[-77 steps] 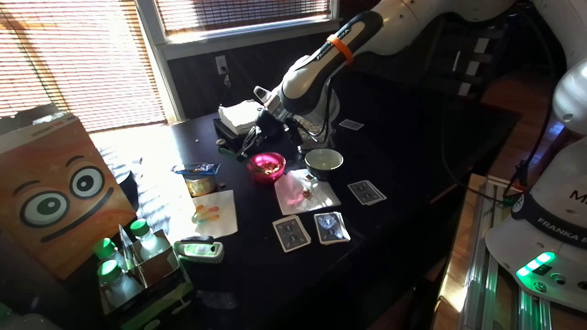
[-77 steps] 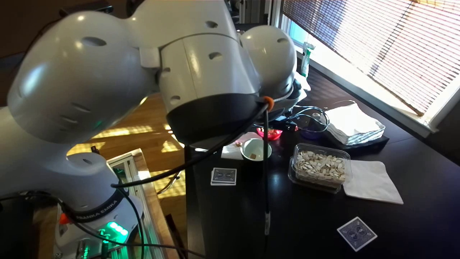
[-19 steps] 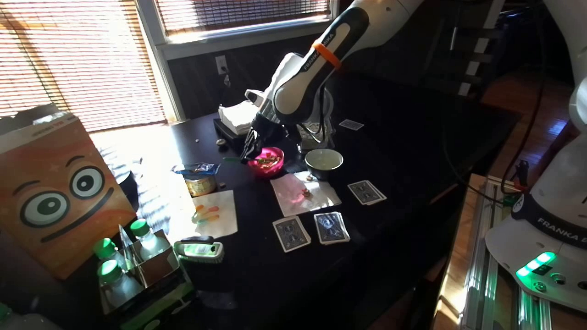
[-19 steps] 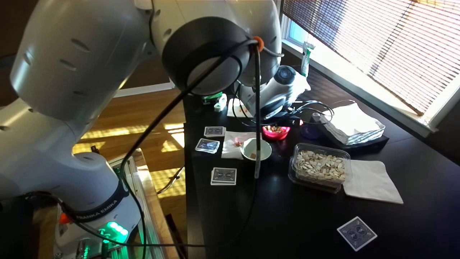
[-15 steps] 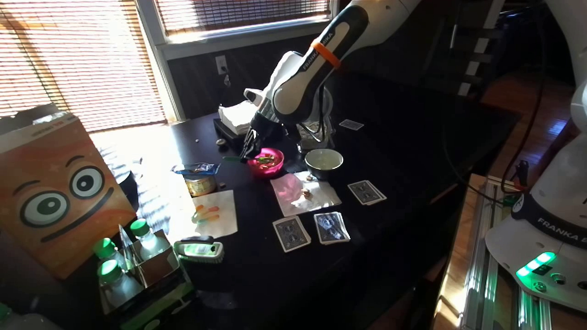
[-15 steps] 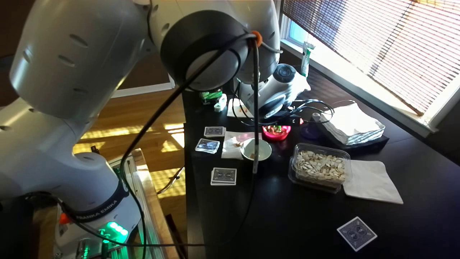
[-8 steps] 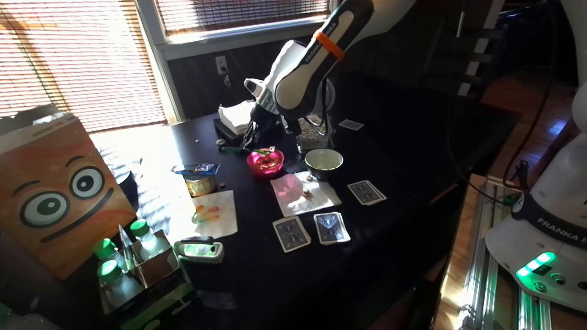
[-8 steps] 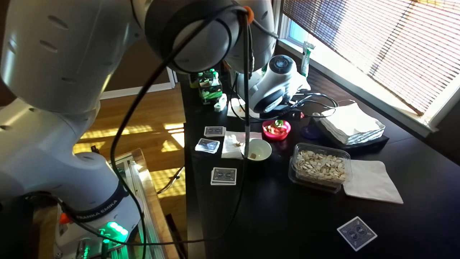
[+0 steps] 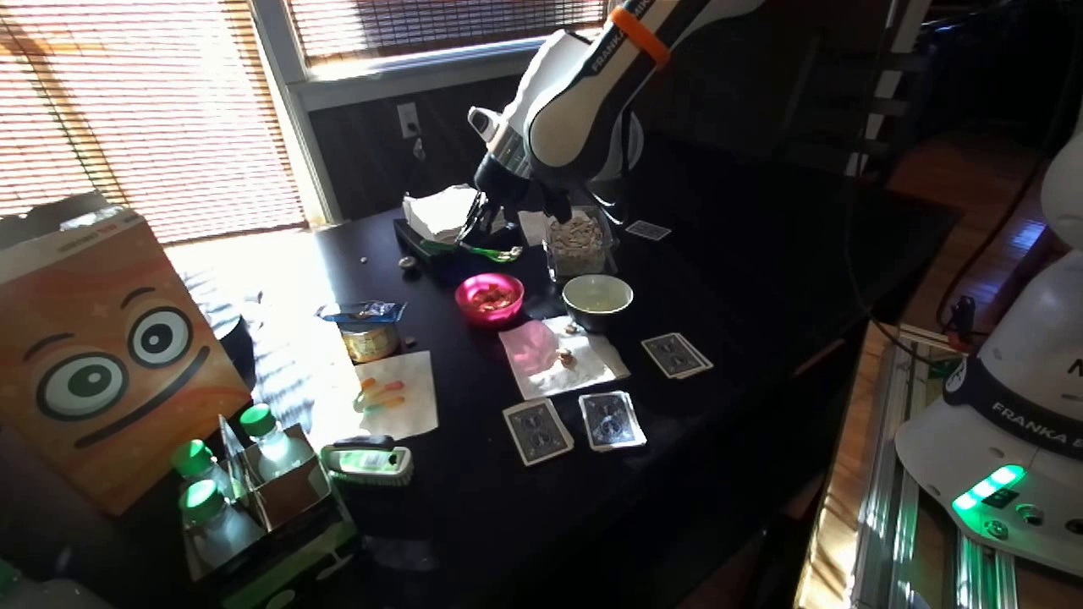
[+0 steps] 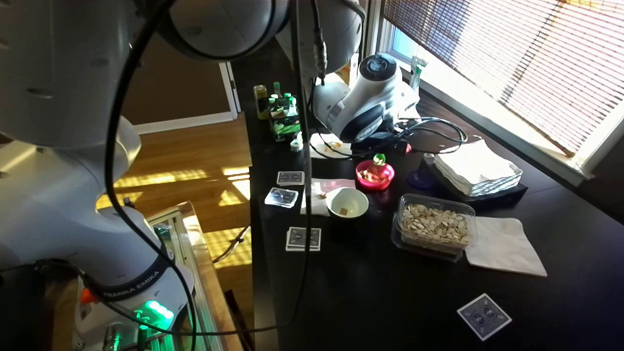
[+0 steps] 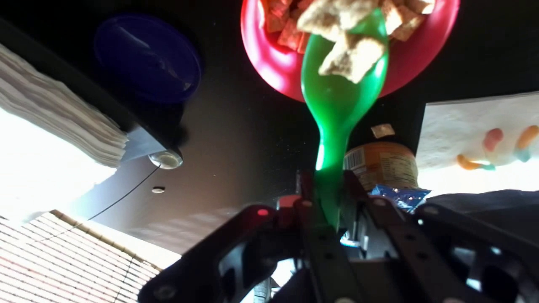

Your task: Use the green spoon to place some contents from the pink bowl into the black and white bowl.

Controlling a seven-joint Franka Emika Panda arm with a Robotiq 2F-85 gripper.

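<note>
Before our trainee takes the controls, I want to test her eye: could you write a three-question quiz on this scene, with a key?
1. True or false: the green spoon is bare.
2. In an exterior view, what shows inside the black and white bowl? A) a playing card; B) a small brown piece; C) a heap of seeds.
3. Complete the sentence: the gripper holds the spoon by its ...

Key: 1. False: tan food pieces lie on it. 2. B. 3. Handle.
</note>
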